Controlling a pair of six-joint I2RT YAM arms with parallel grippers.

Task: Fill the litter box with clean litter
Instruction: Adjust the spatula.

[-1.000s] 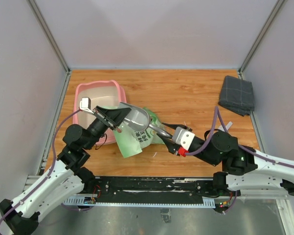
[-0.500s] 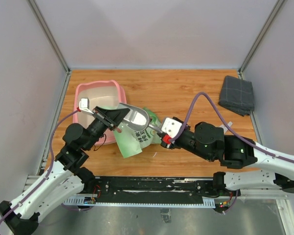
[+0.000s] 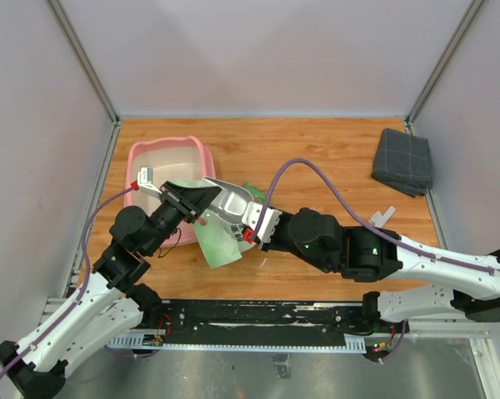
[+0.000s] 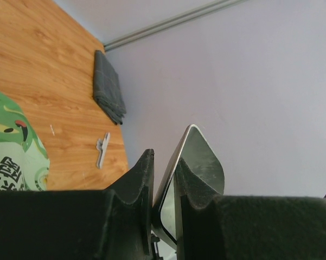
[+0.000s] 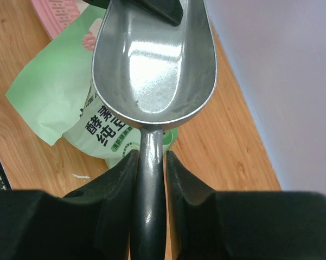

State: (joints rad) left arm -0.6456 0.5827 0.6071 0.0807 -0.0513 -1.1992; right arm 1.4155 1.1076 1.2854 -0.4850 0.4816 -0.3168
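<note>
Wooden table (image 3: 316, 158) boxed in by plain grey walls; the pink litter box (image 3: 170, 160) sits at the far left of it, and what shows of its pale inside looks bare. Just right of the box and nearer the arms, the left gripper (image 3: 198, 202) is pinched narrow on the front lip of a grey metal scoop (image 5: 154, 59), whose bowl is shiny and empty. Under the scoop, to the box's near right, lies a light green printed bag (image 3: 220, 241). No clean litter shows anywhere, so it is presumably inside that bag. Further right from the box, the right gripper (image 3: 251, 226) has its fingers drawn in against both sides of the scoop's handle, holding it. Well away to the box's right, a folded grey cloth (image 3: 403, 162) lies by the wall. This reads as a handover of the scoop. To do it well, the right grip should be firm and square on the handle before the left lets go of the lip, so the bowl does not roll. The left should then back off towards the box without nudging it.
</note>
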